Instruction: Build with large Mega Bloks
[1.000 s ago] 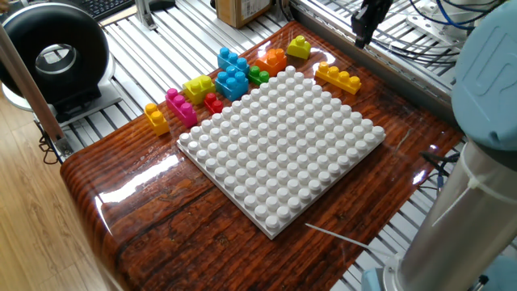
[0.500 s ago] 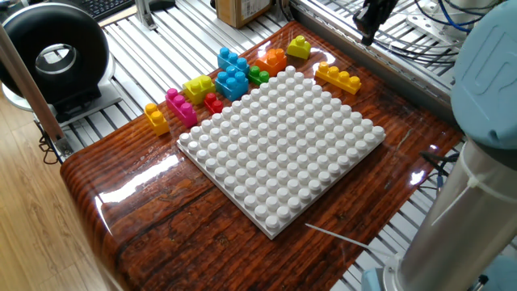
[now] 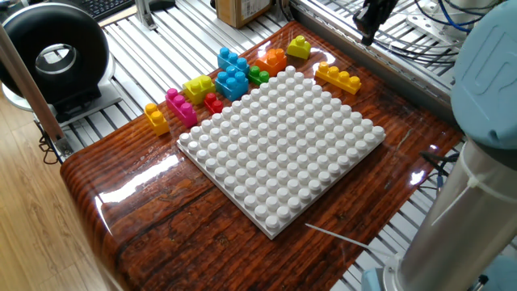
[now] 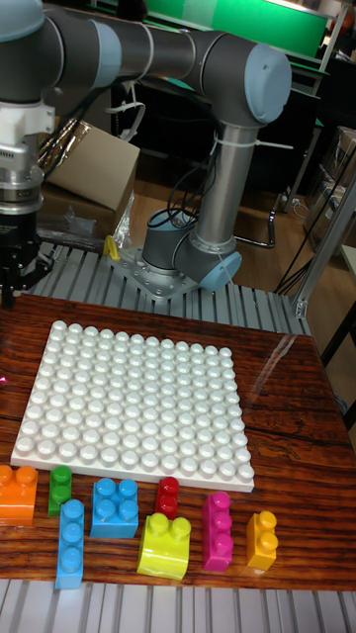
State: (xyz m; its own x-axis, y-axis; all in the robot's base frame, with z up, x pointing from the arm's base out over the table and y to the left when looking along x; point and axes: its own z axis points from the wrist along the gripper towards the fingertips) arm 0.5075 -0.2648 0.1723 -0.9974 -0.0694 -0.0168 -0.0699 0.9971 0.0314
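The large Mega Bloks lie loose along one edge of the white baseplate (image 3: 283, 145). In the fixed view these are yellow-orange (image 3: 157, 118), pink (image 3: 181, 107), lime yellow (image 3: 199, 87), red (image 3: 213, 103), blue (image 3: 233, 83), green (image 3: 258, 76) and orange (image 3: 272, 59) bricks, plus a long yellow-orange brick (image 3: 338, 78). The tall fixed view shows the same row in front of the baseplate (image 4: 138, 406), from the orange brick (image 4: 17, 492) to the yellow-orange one (image 4: 261, 539). My gripper (image 3: 367, 24) hangs above the table's far corner, apart from every brick. It also shows at the left edge of the tall fixed view (image 4: 15, 272), its finger gap unclear.
A black round device (image 3: 52, 52) stands left of the table on the slatted metal frame. A cardboard box (image 3: 242, 10) sits behind the bricks. My arm's base (image 4: 183, 257) is bolted just beyond the baseplate. A thin white cable-tie tail sticks out from my arm near the front corner.
The gripper rose slightly and shifted right between the oldest frame and half a second ago. It has kept moving slowly since. No brick has moved.
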